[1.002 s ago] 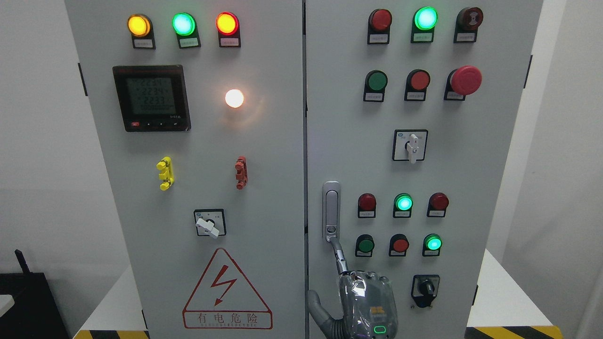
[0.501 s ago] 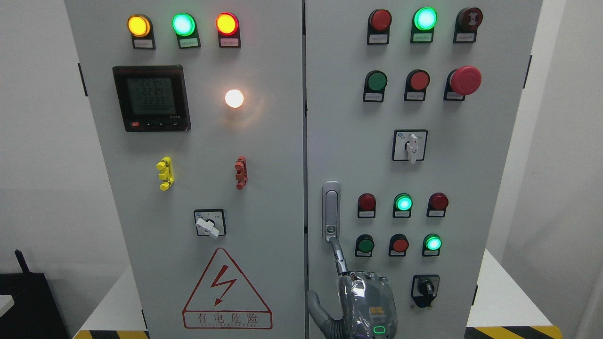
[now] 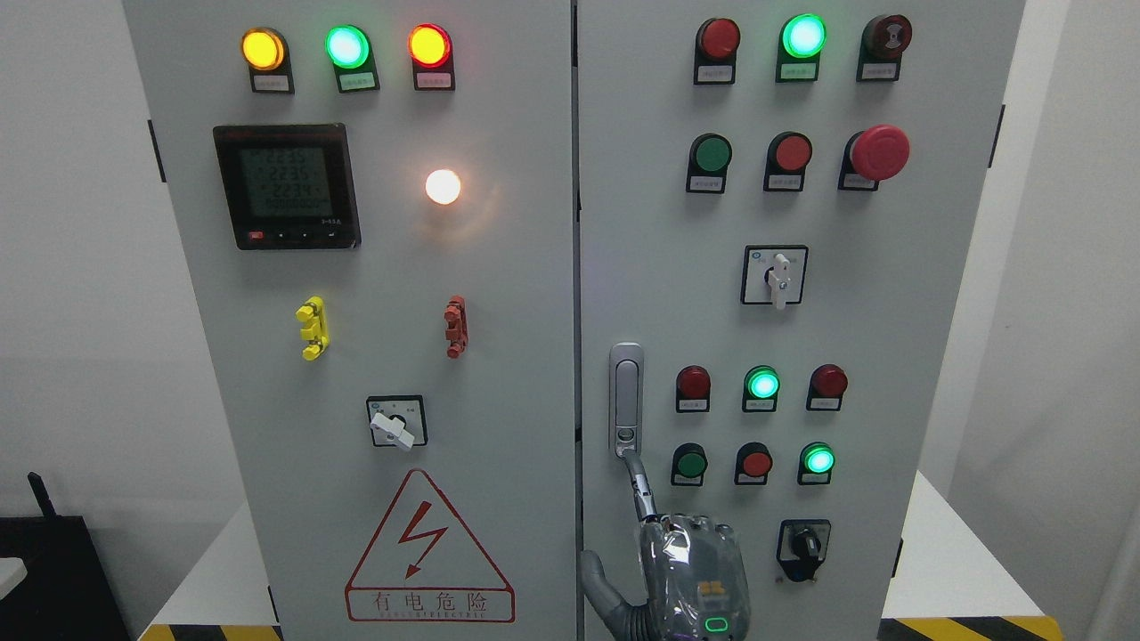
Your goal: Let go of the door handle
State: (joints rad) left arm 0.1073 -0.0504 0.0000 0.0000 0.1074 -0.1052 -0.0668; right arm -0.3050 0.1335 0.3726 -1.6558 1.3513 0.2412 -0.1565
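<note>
The silver door handle (image 3: 626, 399) stands upright on the left edge of the cabinet's right door (image 3: 641, 231), flush in its mount. My right hand (image 3: 693, 570) comes up from the bottom edge just below it, with its back towards me. Its index finger (image 3: 639, 488) is stretched straight up, and the tip meets the handle's lower end by the lock. The thumb (image 3: 598, 583) is spread to the left over the door gap. It grips nothing, and the other fingers are hidden behind the palm. My left arm is out of sight.
The right door carries several lit and unlit buttons, a red emergency stop (image 3: 880, 151) and two rotary switches (image 3: 775, 276). The left door (image 3: 374, 356) has a meter (image 3: 287, 185), indicator lamps and a warning triangle (image 3: 429, 547). White ledges flank the cabinet.
My right hand has sunk a few pixels, and its index fingertip stays at the handle's lower end. The meter digits changed.
</note>
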